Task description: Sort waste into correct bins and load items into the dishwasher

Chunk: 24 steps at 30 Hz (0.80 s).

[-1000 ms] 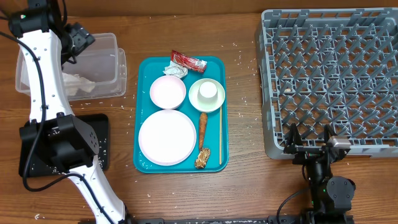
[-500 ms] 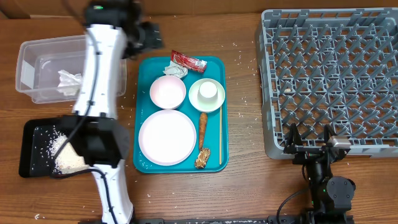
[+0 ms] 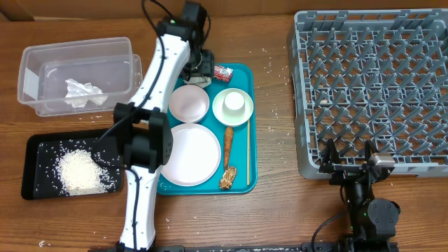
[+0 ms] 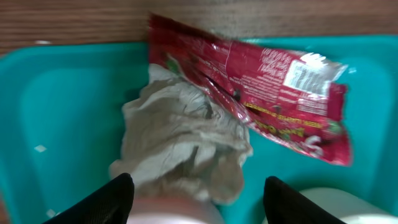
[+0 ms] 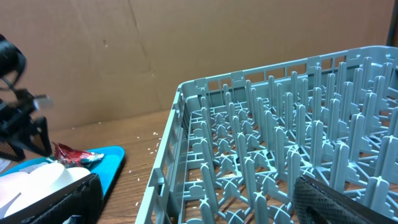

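Waste-sorting in progress on a wooden tabletop (image 3: 280,210), where the left gripper (image 4: 199,180) hangs over the far end of the teal tray (image 3: 241,73), its fingers (image 4: 118,199) apart on either side of a crumpled napkin (image 4: 180,134) and, as far as the wrist view shows, not gripping it. The red snack wrapper (image 4: 261,74) lies just beyond, touching the napkin's far edge and partly over the tray's rim. The step in hand appears to be picking up this napkin for the clear tub (image 3: 28,77) at the left, which already holds one white wad (image 3: 82,91); the black tray (image 3: 35,147) below it carries a heap of rice (image 3: 80,171). The next move seems to call for a firm pinch on the paper alone, without snagging the wrapper, then a lift clear of the tray wall and a swing left to the tub. Carrot (image 3: 228,140) and brown food scrap (image 3: 227,178) wait near the tray's right side. The plate (image 3: 196,157), a pink-tinted bowl (image 3: 189,103) and a second bowl (image 3: 218,108) holding the cup (image 3: 233,103) sit on the tray, and the grey dish rack (image 3: 371,84) holds no dishes. The right gripper (image 3: 348,157) rests near the rack's front edge, its fingers spread wide and holding nothing.
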Tool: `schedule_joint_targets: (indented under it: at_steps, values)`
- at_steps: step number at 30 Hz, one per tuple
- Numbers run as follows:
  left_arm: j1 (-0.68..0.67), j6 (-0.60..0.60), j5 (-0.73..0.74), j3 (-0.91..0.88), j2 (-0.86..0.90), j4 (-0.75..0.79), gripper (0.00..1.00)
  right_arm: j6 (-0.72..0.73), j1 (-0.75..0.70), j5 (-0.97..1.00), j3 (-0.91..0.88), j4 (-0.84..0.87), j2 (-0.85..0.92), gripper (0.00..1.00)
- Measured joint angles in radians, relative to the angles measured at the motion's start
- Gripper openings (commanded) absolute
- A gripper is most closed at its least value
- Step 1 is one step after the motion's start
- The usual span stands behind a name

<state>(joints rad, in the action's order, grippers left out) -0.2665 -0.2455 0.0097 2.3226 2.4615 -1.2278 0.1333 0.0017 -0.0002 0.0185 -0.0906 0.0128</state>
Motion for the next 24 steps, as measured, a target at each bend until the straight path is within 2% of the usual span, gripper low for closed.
schedule_joint_targets:
  at_steps: [6,11,15,21,24]
  values:
    - [-0.003,0.038,0.000,-0.001,0.037,0.027,0.73,0.000,0.000,0.000,0.000,0.000,0.000,1.00]
    - [-0.002,0.058,0.000,-0.001,0.047,0.031,0.67,0.000,0.000,0.000,0.000,0.000,0.000,1.00]
    - [-0.002,0.069,0.000,-0.001,0.052,0.024,0.45,0.000,0.000,0.000,0.000,0.001,0.000,1.00]
    - [-0.002,0.083,-0.008,-0.001,0.062,-0.006,0.04,0.000,0.000,0.000,0.000,0.001,0.000,1.00]
    - [-0.002,0.089,-0.024,0.002,0.062,-0.037,0.04,0.001,0.000,0.000,0.000,0.000,0.000,1.00]
